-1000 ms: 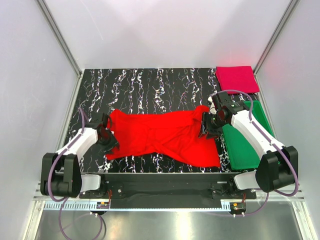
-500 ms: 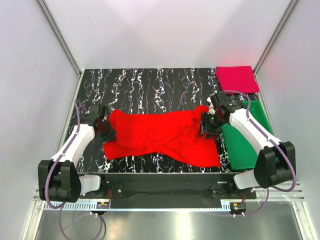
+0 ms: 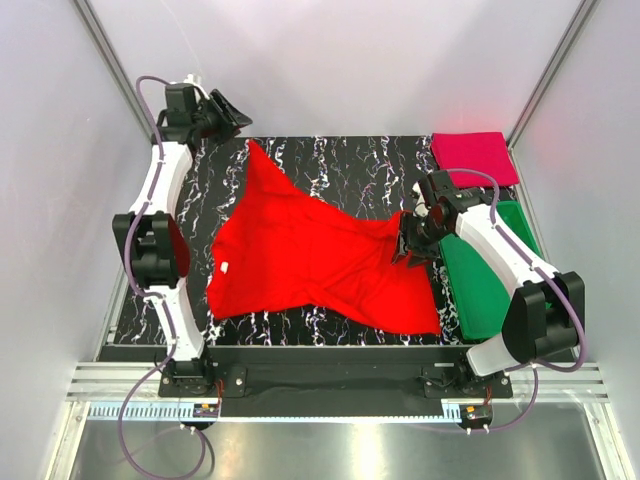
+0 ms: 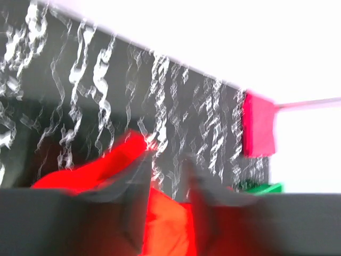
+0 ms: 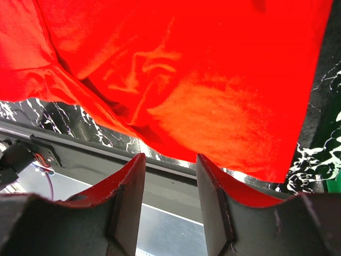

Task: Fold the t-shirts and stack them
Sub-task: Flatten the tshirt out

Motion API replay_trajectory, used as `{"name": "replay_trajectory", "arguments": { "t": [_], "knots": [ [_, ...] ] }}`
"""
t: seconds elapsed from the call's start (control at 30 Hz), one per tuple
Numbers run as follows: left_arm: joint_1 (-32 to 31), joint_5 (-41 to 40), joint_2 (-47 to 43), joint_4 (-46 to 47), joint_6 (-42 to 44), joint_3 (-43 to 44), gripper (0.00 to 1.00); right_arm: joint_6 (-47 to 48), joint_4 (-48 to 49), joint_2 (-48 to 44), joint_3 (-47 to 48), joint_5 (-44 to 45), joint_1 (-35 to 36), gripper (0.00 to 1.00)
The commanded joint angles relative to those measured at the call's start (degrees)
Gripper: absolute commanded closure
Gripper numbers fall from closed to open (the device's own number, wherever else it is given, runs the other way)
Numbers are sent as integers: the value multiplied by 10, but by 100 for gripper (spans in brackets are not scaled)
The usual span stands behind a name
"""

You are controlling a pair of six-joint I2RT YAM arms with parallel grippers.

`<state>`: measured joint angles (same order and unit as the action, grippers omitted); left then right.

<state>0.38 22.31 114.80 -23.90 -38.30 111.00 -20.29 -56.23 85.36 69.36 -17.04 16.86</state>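
Observation:
The bright red t-shirt (image 3: pixel 310 260) lies spread across the black marbled table, one corner drawn out toward the back left. My left gripper (image 3: pixel 238 118) hangs high at that back-left corner, just beyond the shirt's tip. The left wrist view is blurred, but its fingers stand apart at the left gripper (image 4: pixel 166 160), with red cloth (image 4: pixel 106 160) below them. My right gripper (image 3: pixel 415 245) sits at the shirt's right edge. It is open, the right gripper (image 5: pixel 170 160) holding nothing, with the red shirt (image 5: pixel 186 69) just ahead. The crimson t-shirt (image 3: pixel 473 158) lies folded at the back right.
A green tray (image 3: pixel 495 270) lies along the table's right side, under the right arm. White walls close in the back and both sides. The table's front edge and metal rail (image 5: pixel 160 170) show below the right fingers.
My left arm swung from the shirt's near-left edge up to the back-left corner, pulling a corner of the red shirt out and spreading it. The right gripper barely moved.

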Motion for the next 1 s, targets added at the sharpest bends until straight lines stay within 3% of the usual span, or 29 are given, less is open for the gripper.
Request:
{"name": "replay_trajectory", "arguments": {
  "t": [0.0,0.13,0.3,0.4,0.63,0.83,0.97],
  "knots": [
    [21,49,-7,13,-13,25,42,6,-18,-13,13,17,-4,50],
    [22,44,-87,-1,45,-124,38,-3,-14,-27,-7,15,-5,50],
    [-1,31,-188,-9,117,-338,44,-27,12,-33,-48,-18,-5,50],
    [-45,13,-212,-10,139,-403,47,-36,24,-38,-67,-30,-5,50],
    [-93,-83,-135,-19,183,-376,45,-55,38,-61,-96,-34,-5,50],
    [-91,-153,-71,-55,219,-307,61,-59,36,-70,-100,-29,-5,50],
    [-80,-133,-33,-64,232,-282,65,-59,37,-63,-98,-27,-6,50]
  ]
}}
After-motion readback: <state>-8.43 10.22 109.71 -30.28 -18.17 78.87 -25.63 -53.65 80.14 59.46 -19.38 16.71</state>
